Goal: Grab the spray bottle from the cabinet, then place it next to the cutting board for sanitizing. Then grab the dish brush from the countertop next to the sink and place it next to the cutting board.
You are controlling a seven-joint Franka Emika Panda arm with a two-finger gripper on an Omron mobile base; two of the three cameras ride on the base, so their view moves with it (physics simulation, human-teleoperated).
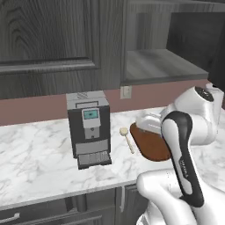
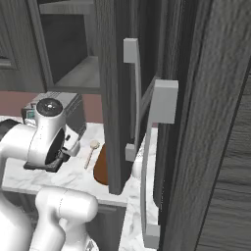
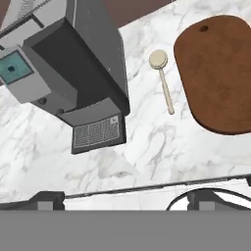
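The dish brush [image 3: 162, 78] is lying on the countertop [image 3: 147, 142] just beside the cutting board's [image 3: 220, 73] long edge, between the board and the coffee machine [image 3: 73, 73], back from the worktop's front edge. The gripper [image 3: 125, 200] is hovering above, fingertips [image 3: 49, 200] spread wide and holding nothing. The cabinet [image 1: 162, 61] is standing open, its shelf bare. The brush placement is judged complete. The spray bottle is standing on the countertop to the right of the cutting board.

One coffee machine [image 1: 89, 127], one dish brush [image 3: 162, 78], one cutting board [image 3: 218, 73], one spray bottle.
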